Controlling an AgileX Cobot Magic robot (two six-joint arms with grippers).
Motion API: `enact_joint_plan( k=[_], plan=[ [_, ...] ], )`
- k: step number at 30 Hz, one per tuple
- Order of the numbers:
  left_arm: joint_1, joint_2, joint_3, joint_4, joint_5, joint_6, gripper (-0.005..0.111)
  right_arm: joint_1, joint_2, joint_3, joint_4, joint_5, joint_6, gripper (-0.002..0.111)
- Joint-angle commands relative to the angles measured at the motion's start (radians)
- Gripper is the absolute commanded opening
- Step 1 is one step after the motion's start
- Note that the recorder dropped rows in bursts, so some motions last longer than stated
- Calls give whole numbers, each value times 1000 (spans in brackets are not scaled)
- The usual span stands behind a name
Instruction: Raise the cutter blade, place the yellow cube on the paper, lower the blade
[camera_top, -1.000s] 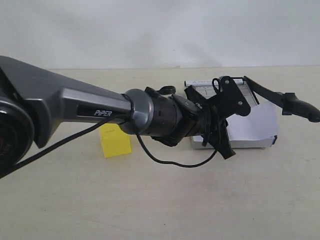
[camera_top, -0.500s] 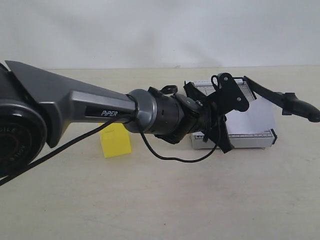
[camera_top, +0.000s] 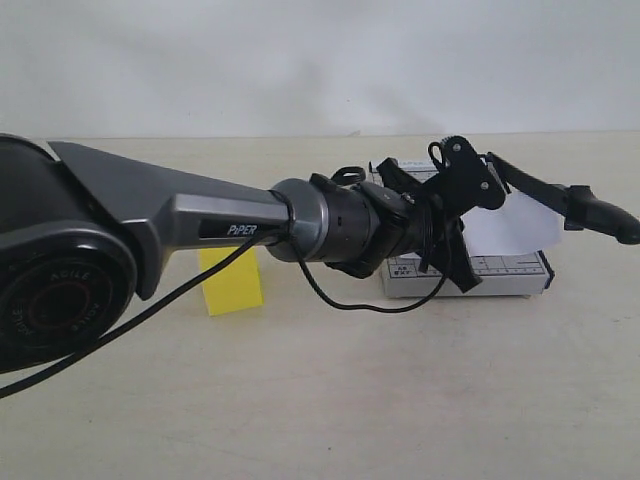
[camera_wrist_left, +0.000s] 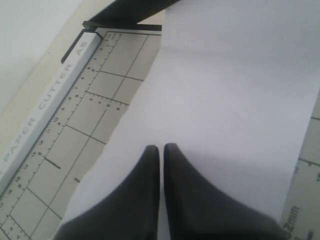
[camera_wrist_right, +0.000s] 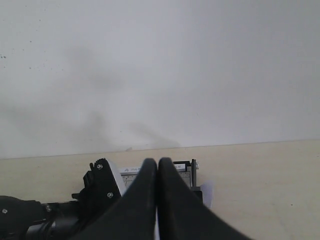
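Over the trimmer (camera_top: 500, 271), left gripper (camera_wrist_left: 161, 149) is clamped on the paper (camera_top: 515, 226), which lies tilted above it. Blade (camera_top: 545, 190) stands raised. Cube (camera_top: 230, 283) sits on the table (camera_top: 400, 400), well apart from the trimmer. Right gripper (camera_wrist_right: 158, 162): fingers together, empty.

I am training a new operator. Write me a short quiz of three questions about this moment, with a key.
1. True or false: the blade is lowered onto the trimmer.
2. Where is the cube? A) on the trimmer B) on the table, apart from the trimmer C) under the blade
3. Fill in: the left end effector is shut on the white ____.
Key: 1 false, it is raised; 2 B; 3 paper.
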Motion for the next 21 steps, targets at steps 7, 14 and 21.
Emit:
enact_joint_plan(
  k=[7,14,21],
  plan=[
    [6,41,2,-20,-10,-14,4,2,-2,2,-2,-5,-4,0],
    [4,-19,2,-36,-6,-17,4,2,-2,2,-2,-9,-4,0],
    [4,-98,19,-218,-39,2,25,2,-2,2,-2,-9,-4,0]
  ],
)
